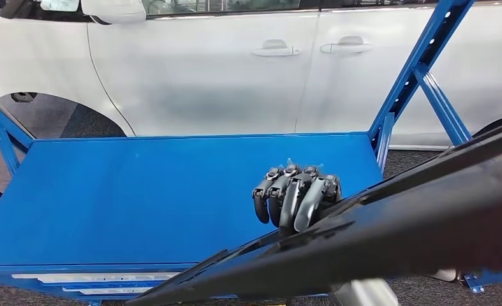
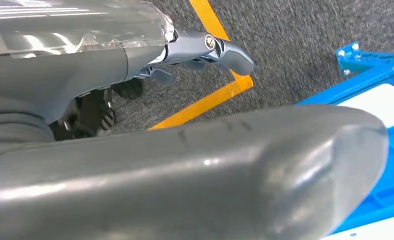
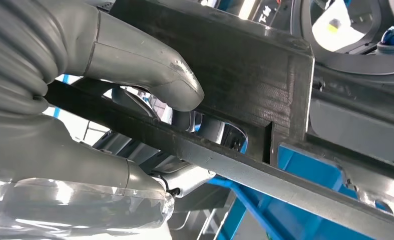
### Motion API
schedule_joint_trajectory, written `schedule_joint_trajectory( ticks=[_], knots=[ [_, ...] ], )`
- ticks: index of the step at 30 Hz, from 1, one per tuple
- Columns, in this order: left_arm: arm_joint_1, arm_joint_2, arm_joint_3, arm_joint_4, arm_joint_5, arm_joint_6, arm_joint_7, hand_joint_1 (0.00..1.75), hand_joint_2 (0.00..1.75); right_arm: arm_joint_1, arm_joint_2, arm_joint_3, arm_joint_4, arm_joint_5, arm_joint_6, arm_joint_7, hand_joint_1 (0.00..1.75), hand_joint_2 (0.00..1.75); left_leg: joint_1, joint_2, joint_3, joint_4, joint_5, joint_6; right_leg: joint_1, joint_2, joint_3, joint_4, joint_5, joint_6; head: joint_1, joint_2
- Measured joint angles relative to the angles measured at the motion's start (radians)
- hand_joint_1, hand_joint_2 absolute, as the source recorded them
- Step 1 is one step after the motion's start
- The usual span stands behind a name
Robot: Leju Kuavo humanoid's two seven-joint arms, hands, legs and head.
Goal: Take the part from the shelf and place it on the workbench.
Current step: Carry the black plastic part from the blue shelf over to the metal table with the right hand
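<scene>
Car workshop: white car [image 1: 235, 70] behind a blue steel workbench [image 1: 140, 191].

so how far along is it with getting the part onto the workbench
Done: the long black plastic part is off the shelf and in the robot's grip. In hand: the right robot hand grips its edge, holding it slanted above the blue metal workbench; the left wrist view shows the left robot hand over the grey floor, with the part not in sight. Left: lowering the part onto the blue surface and letting go.
</scene>
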Motion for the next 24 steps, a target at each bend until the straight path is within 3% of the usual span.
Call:
schedule_joint_trajectory(
  ticks=[3,5,7,9,10,11,12,14,16,19,20,22,24],
  knots=[
    [-0.004,0.003,0.001,0.000,-0.001,0.000,0.002,0.00,0.00,-0.009,-0.005,0.001,0.000,-0.002,0.000,0.001,1.75,1.75,-0.007,0.000,0.011,-0.040,0.018,0.014,-0.002,-0.002,-0.004,-0.002,0.010,0.017,0.000,0.000],
    [-0.004,0.004,0.003,0.000,-0.001,-0.001,0.003,0.00,0.00,-0.013,-0.009,0.002,0.001,-0.003,0.000,0.001,1.75,1.75,-0.003,0.002,0.009,-0.050,0.033,0.025,-0.004,-0.003,-0.009,0.008,-0.004,0.028,0.000,0.000],
    [-0.005,0.004,0.003,0.001,0.000,-0.005,0.009,0.00,0.00,-0.020,-0.015,0.006,0.001,-0.005,-0.002,0.006,1.75,1.75,0.000,0.007,0.000,-0.058,0.049,0.035,-0.006,-0.003,-0.036,0.082,-0.073,0.038,0.000,0.000],
    [-0.006,0.004,0.004,0.001,0.000,-0.011,0.024,0.00,0.00,-0.027,-0.023,0.017,0.001,-0.001,-0.019,0.018,1.75,1.75,0.000,0.009,-0.018,-0.058,0.061,0.039,-0.010,-0.003,-0.079,0.210,-0.154,0.045,0.000,0.000],
    [-0.006,0.004,0.004,0.001,0.000,-0.012,0.032,0.00,0.00,-0.028,-0.027,0.024,0.000,0.005,-0.033,0.025,1.75,1.75,0.000,0.009,-0.027,-0.057,0.067,0.039,-0.012,-0.003,-0.088,0.255,-0.173,0.049,0.000,0.000],
    [-0.006,0.004,0.005,0.001,0.000,-0.013,0.040,0.00,0.00,-0.028,-0.031,0.031,-0.001,0.014,-0.049,0.031,1.75,1.75,0.000,0.009,-0.037,-0.055,0.073,0.037,-0.015,-0.003,-0.081,0.265,-0.173,0.052,0.000,0.000],
    [-0.006,0.004,0.004,0.001,0.000,-0.014,0.045,0.00,0.00,-0.025,-0.034,0.036,-0.004,0.025,-0.064,0.035,1.75,1.75,0.001,0.009,-0.046,-0.051,0.077,0.034,-0.018,-0.003,-0.054,0.237,-0.155,0.055,0.000,0.000],
    [-0.005,0.004,0.004,0.001,0.000,-0.017,0.050,0.00,0.00,-0.017,-0.044,0.045,-0.015,0.055,-0.091,0.039,1.75,1.75,0.004,0.009,-0.064,-0.040,0.084,0.026,-0.023,-0.003,0.038,0.103,-0.114,0.056,0.000,0.000],
    [-0.006,0.004,0.001,0.001,0.000,-0.021,0.050,0.00,0.00,-0.002,-0.059,0.048,-0.028,0.090,-0.112,0.040,1.75,1.75,0.004,0.007,-0.076,-0.029,0.092,0.015,-0.019,0.001,0.094,0.011,-0.090,0.047,0.000,0.000],
    [-0.006,0.005,-0.004,0.001,0.000,-0.027,0.049,0.00,0.00,0.019,-0.078,0.049,-0.039,0.115,-0.128,0.041,1.75,1.75,0.005,0.005,-0.083,-0.027,0.105,-0.006,-0.015,0.006,0.086,-0.002,-0.076,0.024,0.000,0.000],
    [-0.005,0.006,-0.004,0.001,0.000,-0.027,0.049,0.00,0.00,0.023,-0.083,0.049,-0.041,0.118,-0.129,0.042,1.75,1.75,0.007,0.004,-0.090,-0.021,0.096,-0.013,-0.016,0.005,0.079,-0.003,-0.068,0.015,0.000,0.000],
    [-0.005,0.007,-0.004,0.001,0.000,-0.028,0.049,0.00,0.00,0.029,-0.089,0.049,-0.044,0.122,-0.130,0.042,1.75,1.75,0.010,0.004,-0.116,0.043,0.026,-0.022,-0.019,0.002,0.058,-0.007,-0.047,0.000,0.000,0.000],
    [-0.005,0.006,-0.004,0.001,0.000,-0.029,0.049,0.00,0.00,0.035,-0.093,0.050,-0.046,0.123,-0.130,0.042,1.75,1.75,0.011,0.004,-0.152,0.169,-0.068,-0.028,-0.015,0.001,0.032,-0.007,-0.028,-0.005,0.000,0.000]
  ],
)
